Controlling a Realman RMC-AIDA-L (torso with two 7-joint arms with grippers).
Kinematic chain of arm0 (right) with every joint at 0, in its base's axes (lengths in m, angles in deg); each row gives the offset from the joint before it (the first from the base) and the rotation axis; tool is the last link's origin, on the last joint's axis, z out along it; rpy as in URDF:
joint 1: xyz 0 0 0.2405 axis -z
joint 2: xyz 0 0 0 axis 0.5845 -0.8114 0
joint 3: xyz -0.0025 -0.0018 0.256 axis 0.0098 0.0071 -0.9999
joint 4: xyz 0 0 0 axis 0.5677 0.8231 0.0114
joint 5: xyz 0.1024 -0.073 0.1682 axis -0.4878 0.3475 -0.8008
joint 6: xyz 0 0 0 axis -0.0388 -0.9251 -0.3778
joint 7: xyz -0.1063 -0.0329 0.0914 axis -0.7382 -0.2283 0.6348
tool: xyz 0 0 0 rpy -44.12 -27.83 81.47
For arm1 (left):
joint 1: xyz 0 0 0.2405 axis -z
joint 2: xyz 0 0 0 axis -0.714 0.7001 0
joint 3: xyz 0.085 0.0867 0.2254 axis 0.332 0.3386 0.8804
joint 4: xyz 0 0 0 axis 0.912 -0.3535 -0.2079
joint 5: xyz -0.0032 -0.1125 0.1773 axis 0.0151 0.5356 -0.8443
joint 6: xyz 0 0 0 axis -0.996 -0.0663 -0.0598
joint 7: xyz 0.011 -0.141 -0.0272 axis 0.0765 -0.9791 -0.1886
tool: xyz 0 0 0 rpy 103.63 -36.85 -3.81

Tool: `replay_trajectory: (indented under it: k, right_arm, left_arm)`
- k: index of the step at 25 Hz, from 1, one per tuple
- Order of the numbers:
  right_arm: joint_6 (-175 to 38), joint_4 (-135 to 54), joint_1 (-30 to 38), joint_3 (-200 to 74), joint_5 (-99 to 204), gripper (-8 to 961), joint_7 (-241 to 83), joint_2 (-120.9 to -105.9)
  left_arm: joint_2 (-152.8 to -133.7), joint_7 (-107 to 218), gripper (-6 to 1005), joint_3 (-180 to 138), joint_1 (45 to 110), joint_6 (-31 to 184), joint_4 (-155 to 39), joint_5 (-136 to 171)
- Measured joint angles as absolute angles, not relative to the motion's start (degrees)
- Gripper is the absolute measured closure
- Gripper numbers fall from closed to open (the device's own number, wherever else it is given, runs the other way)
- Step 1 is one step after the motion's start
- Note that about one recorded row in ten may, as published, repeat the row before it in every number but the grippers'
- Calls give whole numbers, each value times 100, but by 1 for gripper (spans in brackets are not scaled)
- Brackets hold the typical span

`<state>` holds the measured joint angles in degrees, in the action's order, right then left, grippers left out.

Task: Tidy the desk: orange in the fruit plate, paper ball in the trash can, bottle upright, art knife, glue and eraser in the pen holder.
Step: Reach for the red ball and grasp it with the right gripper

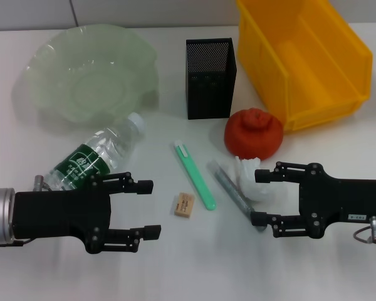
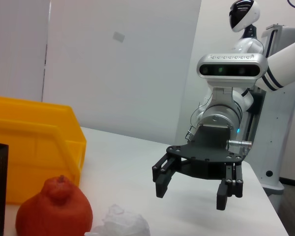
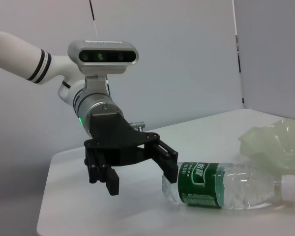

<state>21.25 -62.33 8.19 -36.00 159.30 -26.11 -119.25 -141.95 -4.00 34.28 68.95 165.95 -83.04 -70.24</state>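
Note:
In the head view a clear bottle (image 1: 97,157) with a green label lies on its side at the left, next to my open left gripper (image 1: 148,209). The orange (image 1: 254,133), white paper ball (image 1: 249,180) and grey glue stick (image 1: 232,191) lie by my open right gripper (image 1: 259,197). The gripper hovers with its fingertips on either side of the ball and the glue's end. A green art knife (image 1: 194,174) and a tan eraser (image 1: 184,205) lie in the middle. The black mesh pen holder (image 1: 210,78) stands behind. The left wrist view shows the right gripper (image 2: 191,195) above the table. The right wrist view shows the left gripper (image 3: 142,179) by the bottle (image 3: 231,187).
A pale green fruit plate (image 1: 88,75) sits at the back left and a yellow bin (image 1: 304,59) at the back right. The white table top runs under both arms. The bin (image 2: 34,147), orange (image 2: 54,209) and paper ball (image 2: 120,221) also show in the left wrist view.

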Motion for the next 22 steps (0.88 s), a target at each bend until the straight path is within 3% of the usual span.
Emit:
replay_trajectory:
  k: [22]
  right_arm:
    - [2134, -6233, 818, -3600, 15930, 186, -2611, -11935]
  left_arm:
    - [-14211, -389, 218, 3428, 6887, 16630, -8349, -7034]
